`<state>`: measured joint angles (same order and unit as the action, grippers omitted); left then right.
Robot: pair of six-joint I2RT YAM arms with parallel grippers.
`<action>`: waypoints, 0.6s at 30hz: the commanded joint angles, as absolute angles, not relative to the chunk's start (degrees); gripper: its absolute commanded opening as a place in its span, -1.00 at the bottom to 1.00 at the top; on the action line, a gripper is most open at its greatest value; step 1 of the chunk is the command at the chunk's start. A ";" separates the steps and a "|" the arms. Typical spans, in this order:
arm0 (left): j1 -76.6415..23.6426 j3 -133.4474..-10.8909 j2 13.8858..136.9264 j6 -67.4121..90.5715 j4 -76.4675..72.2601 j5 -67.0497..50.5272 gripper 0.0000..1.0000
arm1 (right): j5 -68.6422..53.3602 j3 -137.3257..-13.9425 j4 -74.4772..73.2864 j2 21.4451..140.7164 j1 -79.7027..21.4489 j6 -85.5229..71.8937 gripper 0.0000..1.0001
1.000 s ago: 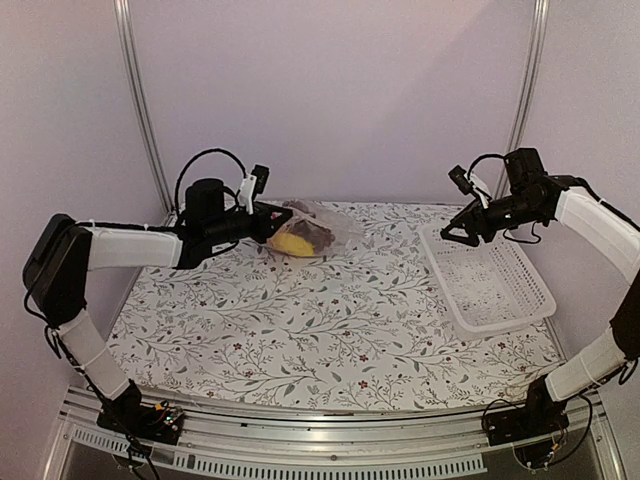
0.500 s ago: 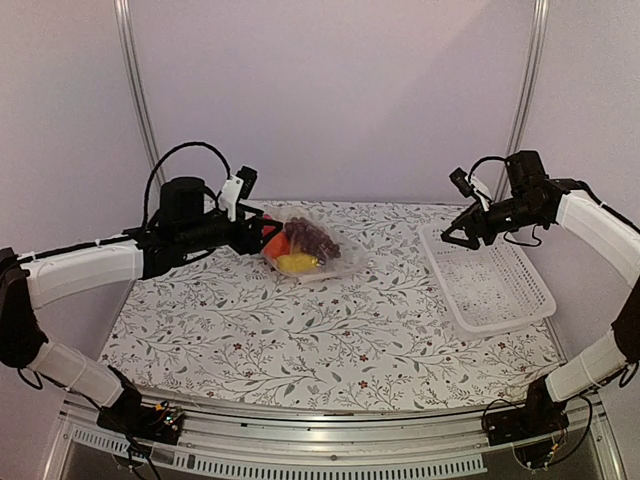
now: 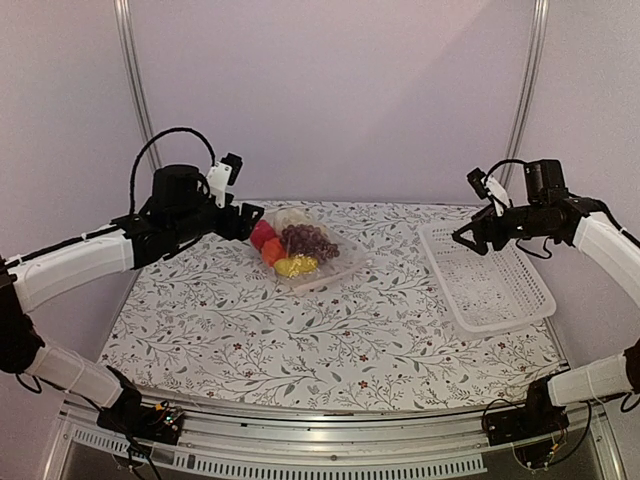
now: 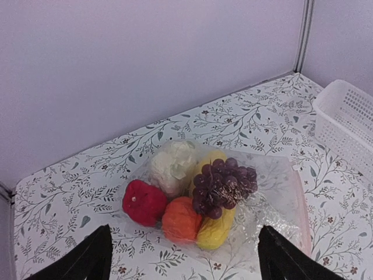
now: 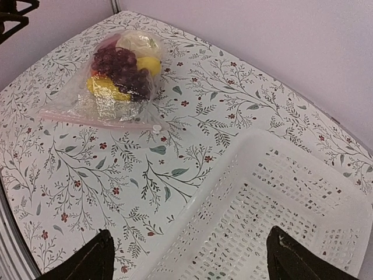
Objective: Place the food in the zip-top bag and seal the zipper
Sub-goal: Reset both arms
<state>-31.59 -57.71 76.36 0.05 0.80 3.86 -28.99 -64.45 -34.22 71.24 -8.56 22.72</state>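
The zip-top bag [image 3: 335, 262] lies flat on the table at the back centre, apart from both grippers. The food shows through it: red pepper [image 4: 144, 202], orange piece [image 4: 182, 219], dark grape bunch [image 4: 224, 184], white cauliflower [image 4: 173, 166] and yellow pieces [image 4: 215, 231]. The zipper [image 5: 99, 121] is a pinkish strip along the bag's near edge, with a small white slider [image 5: 156, 129] at one end. My left gripper [image 3: 245, 218] hovers open just left of the bag, holding nothing. My right gripper [image 3: 462, 238] hangs open and empty above the basket's left end.
A white mesh basket [image 3: 490, 290] stands empty at the right side of the table. The floral tablecloth [image 3: 300, 340] covers the surface. Metal frame posts [image 3: 135, 100] rise at the back corners against the purple walls.
My left gripper opened, let go of the bag and drew back to the left. The bag dropped and now lies flat. My right gripper opened wider and shifted slightly right.
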 commanded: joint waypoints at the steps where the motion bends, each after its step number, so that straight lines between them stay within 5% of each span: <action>1: -30.92 -58.20 78.01 -0.80 1.21 7.34 0.73 | -24.03 -59.80 -27.71 65.74 -7.77 20.10 0.87; 3: -30.88 -59.16 78.22 0.54 1.45 8.17 0.74 | -23.26 -58.10 -25.05 64.21 -7.44 18.68 0.97; 5: -30.98 -60.62 78.31 2.56 2.59 8.22 0.99 | -21.09 -56.89 -21.49 63.38 -7.26 16.45 0.98; 18: -28.59 -57.36 71.94 12.79 2.10 13.32 0.99 | -5.71 -55.09 -4.42 64.08 -7.11 0.49 0.98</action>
<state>-30.76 -60.05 73.56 6.92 2.42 11.53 -9.43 -55.90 -9.72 63.94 -7.42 6.42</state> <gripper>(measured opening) 0.996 0.989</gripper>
